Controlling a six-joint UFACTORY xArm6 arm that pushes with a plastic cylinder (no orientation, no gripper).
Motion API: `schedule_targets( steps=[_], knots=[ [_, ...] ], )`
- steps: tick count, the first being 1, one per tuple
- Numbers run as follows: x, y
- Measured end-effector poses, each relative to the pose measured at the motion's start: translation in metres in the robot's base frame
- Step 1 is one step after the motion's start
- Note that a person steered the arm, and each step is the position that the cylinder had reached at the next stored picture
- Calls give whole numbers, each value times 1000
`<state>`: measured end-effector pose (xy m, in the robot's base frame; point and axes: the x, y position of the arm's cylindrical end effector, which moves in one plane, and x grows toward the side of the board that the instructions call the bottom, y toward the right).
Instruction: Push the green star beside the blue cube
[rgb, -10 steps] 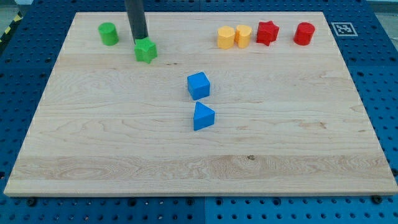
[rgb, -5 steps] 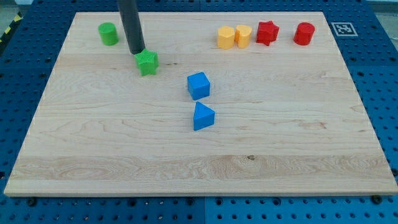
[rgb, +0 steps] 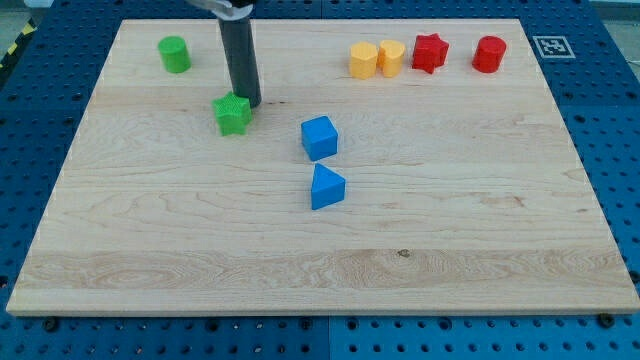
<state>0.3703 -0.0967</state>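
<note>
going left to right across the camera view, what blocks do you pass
green cylinder → green star → blue cube → blue triangle → yellow block → second yellow block → red star → red cylinder

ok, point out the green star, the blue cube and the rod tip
green star (rgb: 232, 114), camera view, middle of its top face
blue cube (rgb: 319, 137), camera view, centre of its visible body
my tip (rgb: 250, 104), camera view, very end of the rod, at the star's upper right

Two green blocks (rgb: 174, 54), two blue blocks (rgb: 319, 137), two yellow blocks (rgb: 363, 60), two red blocks (rgb: 430, 52), one wooden board (rgb: 480, 230)
</note>
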Motion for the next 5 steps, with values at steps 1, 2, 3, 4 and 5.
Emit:
schedule_targets(
  steps=[1, 2, 3, 4, 5],
  knots=[
    [28, 0],
    [53, 0],
    [30, 0],
    [-20, -2],
    [-66, -12]
  ],
)
